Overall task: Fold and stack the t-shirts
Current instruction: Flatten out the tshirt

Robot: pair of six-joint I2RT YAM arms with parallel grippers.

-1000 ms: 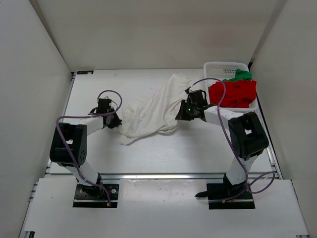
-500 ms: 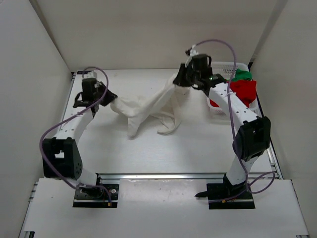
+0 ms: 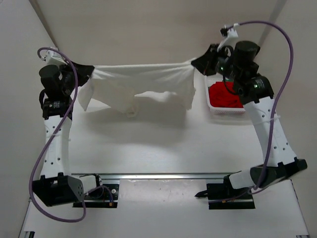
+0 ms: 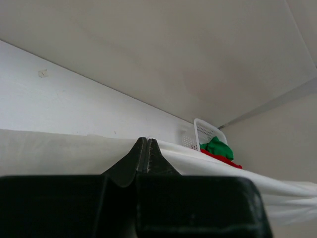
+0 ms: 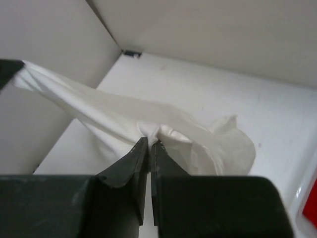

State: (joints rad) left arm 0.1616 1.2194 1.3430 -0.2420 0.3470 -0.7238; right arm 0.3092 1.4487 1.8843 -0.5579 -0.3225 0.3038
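The cream-white t-shirt [image 3: 143,82] hangs stretched in the air between both arms, high above the table. My left gripper [image 3: 88,73] is shut on its left end, and my right gripper [image 3: 199,63] is shut on its right end. In the right wrist view the cloth [image 5: 148,121] bunches at the closed tips [image 5: 150,143] and sags toward the table. The left wrist view has the tips [image 4: 145,140] pinched on taut cloth [image 4: 59,148]. The red t-shirt [image 3: 225,95] lies in the white basket [image 3: 218,110], with the green t-shirt [image 4: 215,147] on top of it in the left wrist view.
White walls enclose the table [image 3: 163,144] on the left, back and right. The basket stands at the back right corner, under my right arm. The arm bases sit on the rail [image 3: 168,176] at the near edge.
Both grippers have closed on the white shirt, risen and spread apart. The shirt has gone from a heap on the table to a taut span in the air.
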